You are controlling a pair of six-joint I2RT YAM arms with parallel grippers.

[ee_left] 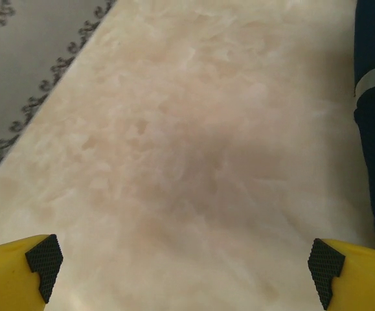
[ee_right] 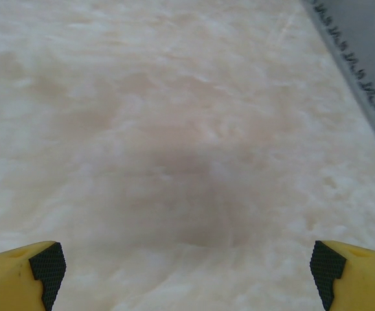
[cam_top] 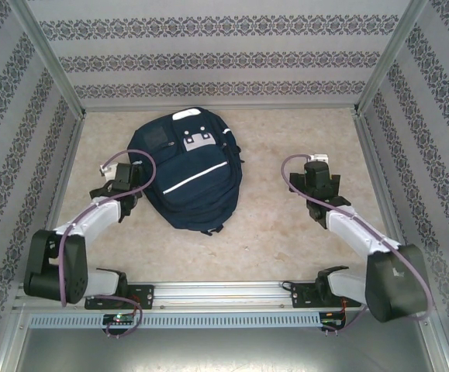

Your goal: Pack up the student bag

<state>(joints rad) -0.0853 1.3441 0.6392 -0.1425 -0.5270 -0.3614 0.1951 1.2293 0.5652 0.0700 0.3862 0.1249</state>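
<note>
Patterned walls (cam_top: 208, 54) enclose a pale marbled surface (cam_top: 286, 232). The student bag (cam_top: 184, 172) lies flat with its front pocket upward, left of centre and reaching toward the far edge. It is judged to be laid this way so that its zips face both arms.

The left tool (ee_left: 186, 265) hangs low over bare surface just beside the bag's left flank. It is apart from the fabric, jaws spread wide, grasping nothing. The right tool (ee_right: 186, 267) hangs over bare surface toward the right edge, well apart from the bag, likewise released and empty.

Both are judged ready for an approach. Whether the bag's zips are shut cannot be told.
</note>
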